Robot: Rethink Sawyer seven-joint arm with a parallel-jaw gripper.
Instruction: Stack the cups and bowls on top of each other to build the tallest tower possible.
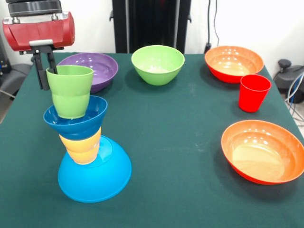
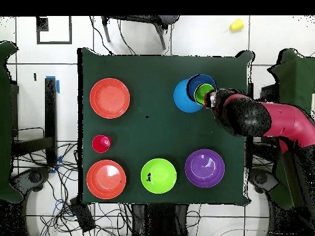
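Observation:
The tower stands at the table's left in the front view. Its base is an upturned large light-blue bowl (image 1: 95,178), with a yellow cup (image 1: 81,148) on it, then a small dark-blue bowl (image 1: 76,118). A green cup (image 1: 71,90) is held upright just over the top bowl. My gripper (image 1: 46,72) is at the green cup's far-left rim, one finger outside the wall and one inside, shut on it. From overhead the green cup (image 2: 203,93) shows inside the blue bowls (image 2: 184,95), and the gripper (image 2: 211,98) is beside it. The tower leans slightly.
A purple bowl (image 1: 97,66) and a green bowl (image 1: 157,64) sit at the back. On the right are two orange bowls (image 1: 233,62) (image 1: 263,151) with a red cup (image 1: 254,92) between them. A small yellow thing (image 2: 236,25) lies on the floor off the table.

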